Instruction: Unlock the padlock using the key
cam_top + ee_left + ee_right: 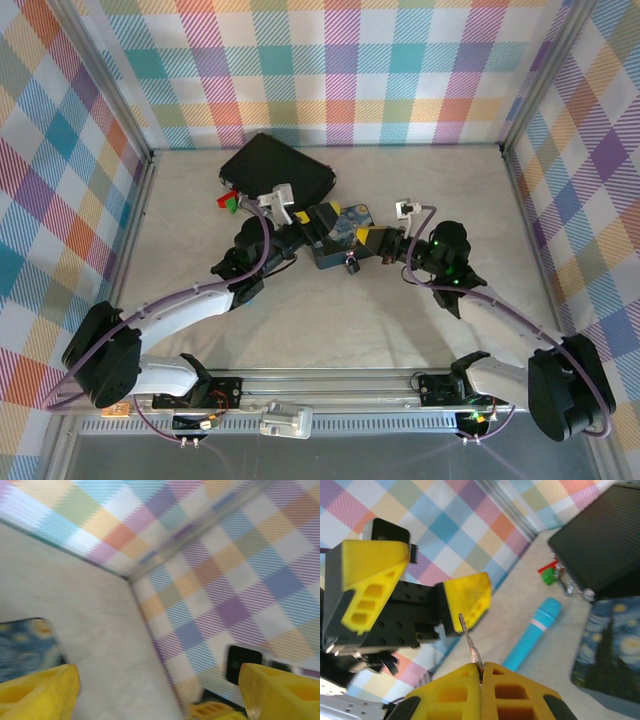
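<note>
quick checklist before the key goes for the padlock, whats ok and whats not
1. Key gripped by right end effector: ok, fingers shut on it, blade sticking out.
2. Padlock located: ok, at the tin's near edge.
3. Padlock held by left end effector: not ok, fingers wide apart with nothing between them.
4. Key lined up with keyhole: cannot tell.
5. Blue pen out of the way: ok, lying on the table beside the tin.
</note>
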Controlling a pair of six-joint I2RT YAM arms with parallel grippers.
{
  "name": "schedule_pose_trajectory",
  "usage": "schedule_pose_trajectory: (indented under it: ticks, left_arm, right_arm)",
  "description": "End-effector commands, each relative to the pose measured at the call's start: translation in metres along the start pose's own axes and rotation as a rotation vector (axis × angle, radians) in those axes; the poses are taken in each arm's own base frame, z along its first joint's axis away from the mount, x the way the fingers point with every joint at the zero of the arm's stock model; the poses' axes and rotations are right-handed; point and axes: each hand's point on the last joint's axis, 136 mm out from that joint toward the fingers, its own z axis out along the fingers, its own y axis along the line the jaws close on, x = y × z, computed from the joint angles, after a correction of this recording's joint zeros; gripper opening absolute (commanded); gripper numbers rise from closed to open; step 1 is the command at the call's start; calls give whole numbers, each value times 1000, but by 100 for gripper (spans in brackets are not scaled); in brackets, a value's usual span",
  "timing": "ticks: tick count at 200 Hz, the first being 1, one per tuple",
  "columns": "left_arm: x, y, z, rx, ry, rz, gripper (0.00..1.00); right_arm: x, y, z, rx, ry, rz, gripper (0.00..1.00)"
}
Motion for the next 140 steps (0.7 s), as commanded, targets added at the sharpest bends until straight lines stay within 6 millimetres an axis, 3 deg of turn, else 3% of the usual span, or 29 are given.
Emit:
schedule_pose_trajectory:
  ticks: [1, 12, 51, 82, 140]
  left_arm:
    - [5, 67, -15, -284, 21, 71, 84]
    - [7, 84, -17, -338, 25, 71, 89]
    - [20, 119, 0, -421, 81, 45, 90]
    - [35, 148, 20, -494, 111, 24, 90]
    - [51, 144, 77, -387, 178, -5, 90]
  right_arm:
    - [19, -32, -12, 174, 72, -19, 0]
    - [26, -45, -20, 256, 99, -29, 0]
    - [38, -87, -51, 523, 177, -10, 0]
    - [37, -96, -65, 589, 166, 2, 0]
    - [38, -104, -82, 661, 157, 16, 0]
